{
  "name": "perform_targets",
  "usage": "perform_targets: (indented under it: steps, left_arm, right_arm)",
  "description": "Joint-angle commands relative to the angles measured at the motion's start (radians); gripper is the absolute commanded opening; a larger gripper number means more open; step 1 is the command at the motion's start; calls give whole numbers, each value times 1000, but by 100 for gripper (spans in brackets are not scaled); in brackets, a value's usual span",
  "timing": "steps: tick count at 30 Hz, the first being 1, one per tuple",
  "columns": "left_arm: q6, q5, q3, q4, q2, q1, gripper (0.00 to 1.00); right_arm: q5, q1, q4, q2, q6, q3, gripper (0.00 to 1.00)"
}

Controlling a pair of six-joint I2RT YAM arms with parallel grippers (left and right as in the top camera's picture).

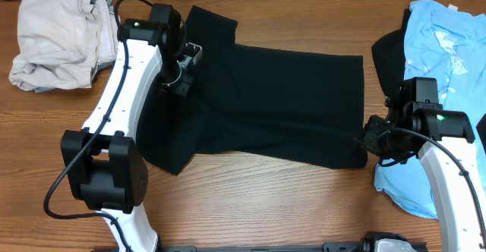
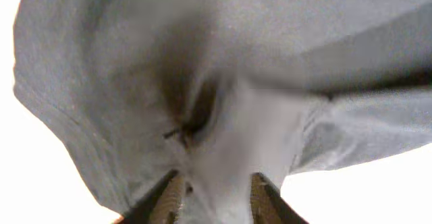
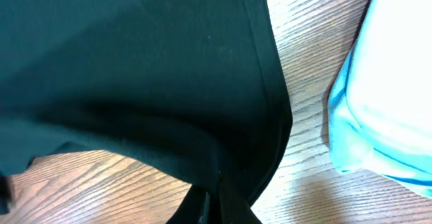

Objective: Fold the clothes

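A fold likely needs both ends lifted together, but the left gripper (image 1: 181, 71) is letting go of bunched cloth at one side of the black shirt (image 1: 281, 104), spread mid-table; the right gripper (image 1: 372, 138) clamps its opposite lower corner.

This looks like a robot test bench, not a home; a wood-grain table (image 1: 250, 199) fills the overhead view; a white-and-black left arm (image 1: 125, 85) and right arm (image 1: 448, 184) stand at its near edge, a loose cable (image 1: 49, 195) trailing; a black garment (image 1: 281, 100), a beige heap (image 1: 61, 39) and a light blue pile (image 1: 448, 47) lie on it.
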Motion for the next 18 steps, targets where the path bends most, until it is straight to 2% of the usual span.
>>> perform_targets:
  steps: [1,6,7,9,13,18]
  left_arm:
    - [-69,2,79,-38,-2,2,45]
    - [-189,-15,284,-209,-2,27,45]
    - [-267,-49,363,-292,-5,48,45]
    - [-345,-81,405,-354,-20,77,44]
    - [-443,-96,385,-394,-69,140,41]
    - [-523,-84,267,-387,-122,162,39]
  right_arm:
    - [10,-4,1,-4,-3,-2,4]
    - [10,-4,-2,-4,-11,-2,4]
    - [10,-4,-2,-4,-19,-2,4]
    - [10,-4,0,-4,-19,-2,4]
    - [10,-4,9,-4,-22,-2,4]
    - [10,-4,27,-4,-26,-2,4]
